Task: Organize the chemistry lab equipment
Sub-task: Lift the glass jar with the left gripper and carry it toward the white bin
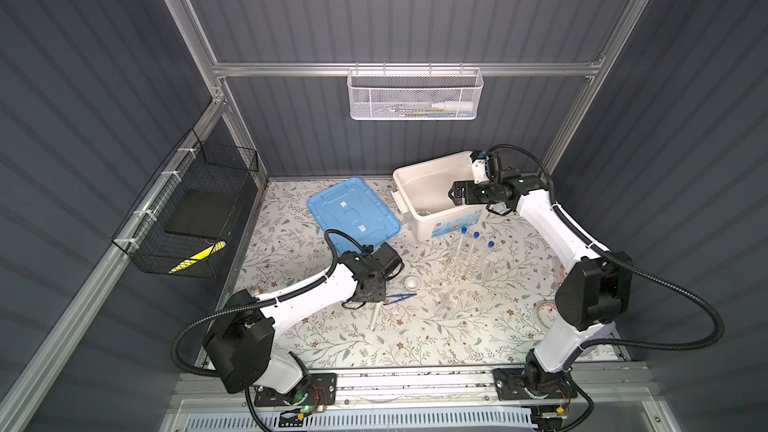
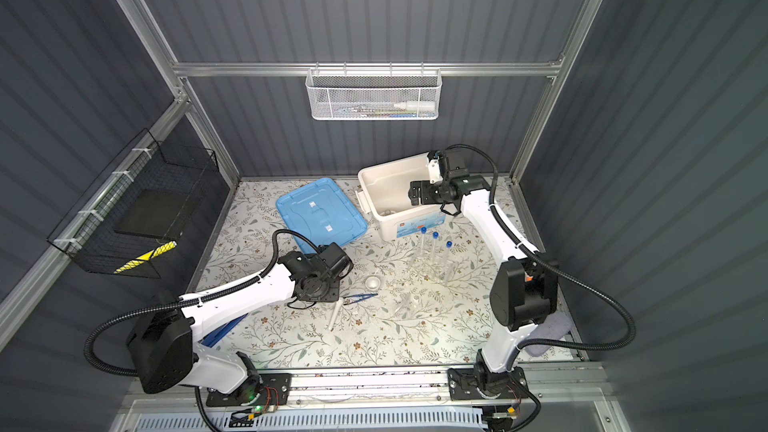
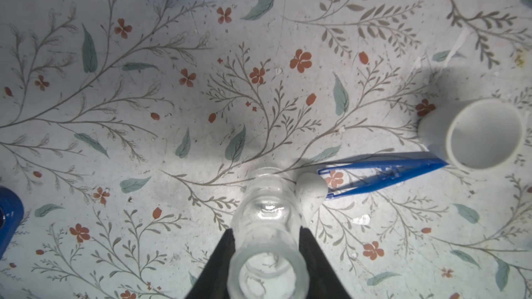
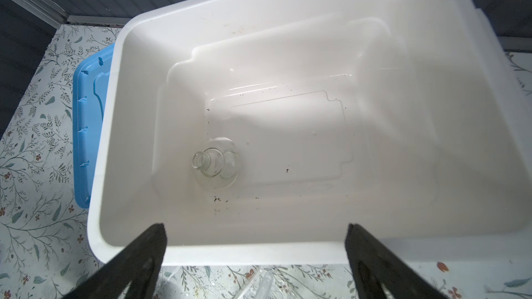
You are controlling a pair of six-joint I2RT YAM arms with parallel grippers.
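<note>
The left gripper (image 3: 267, 240) is clamped on a small clear glass vessel (image 3: 269, 208) beside the white pestle (image 3: 312, 189); the right gripper (image 4: 254, 227) hangs with jaws wide apart over the white bin (image 4: 316, 38)

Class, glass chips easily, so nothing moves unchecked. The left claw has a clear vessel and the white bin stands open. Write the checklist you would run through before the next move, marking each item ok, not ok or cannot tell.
1. Left claw shut on the glass vessel, one finger on each side: ok.
2. Vessel free of the pestle head right beside it: cannot tell.
3. White bin uncovered, blue lid lying on the table beside it: ok.
4. Bare floor in the bin next to the flask inside: ok.
5. Space above the bin free of the right claw: not ok, it hangs open over the bin.
</note>
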